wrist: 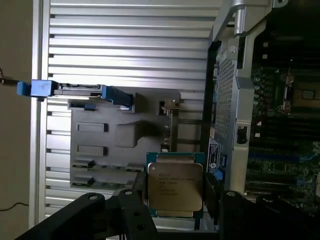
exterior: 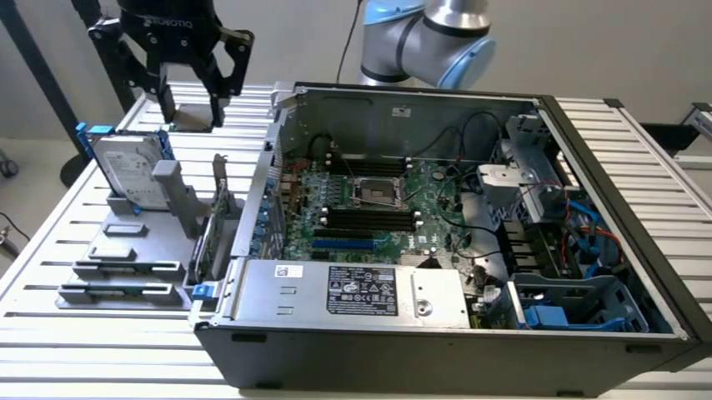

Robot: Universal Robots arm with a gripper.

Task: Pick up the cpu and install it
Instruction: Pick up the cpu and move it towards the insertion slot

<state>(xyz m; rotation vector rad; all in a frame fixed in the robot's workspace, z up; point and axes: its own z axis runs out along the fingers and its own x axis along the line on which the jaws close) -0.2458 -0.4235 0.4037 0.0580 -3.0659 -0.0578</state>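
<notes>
Snugly between the closed fingers (wrist: 212, 195), in their grip, the cpu (wrist: 175, 184).

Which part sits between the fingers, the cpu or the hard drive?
The cpu, the flat silver square; the hard drive stands upright, untouched.

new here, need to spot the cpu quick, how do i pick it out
Find the open computer case; to the exterior view's left of it, the end effector hangs near the upright hard drive. The cpu is the flat silver square clamped in it, with printed text and no blue frame like the drive's.
</notes>
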